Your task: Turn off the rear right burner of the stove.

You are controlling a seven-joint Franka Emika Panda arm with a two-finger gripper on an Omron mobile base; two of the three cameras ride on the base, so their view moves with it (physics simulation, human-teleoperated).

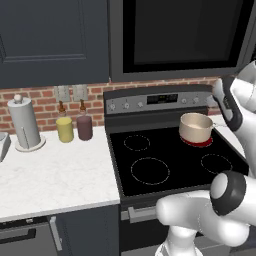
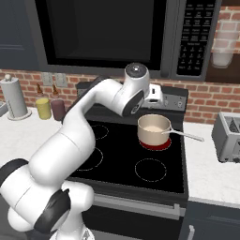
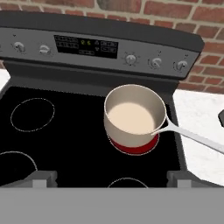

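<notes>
The arm is reaching toward the stove (image 3: 87,144). The gripper (image 3: 111,186) is hanging spread wide, holding nothing. The rear right burner (image 3: 133,148) is glowing red under a pot (image 3: 131,116). I think it is aiming for 1 knob (image 3: 155,62) and needing to grab and twist it.

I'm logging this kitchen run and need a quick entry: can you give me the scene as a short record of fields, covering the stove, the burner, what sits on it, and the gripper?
stove: black glass top, grey back panel with small round knobs and a dark display
rear right burner: glowing red, so on
on that burner: empty saucepan, handle pointing right
other burners: dark, white-outlined rings
gripper: open, above the stove's front, facing the back panel, touching nothing
counter left of stove: paper towel roll, two jars
counter right of stove: toaster
</notes>
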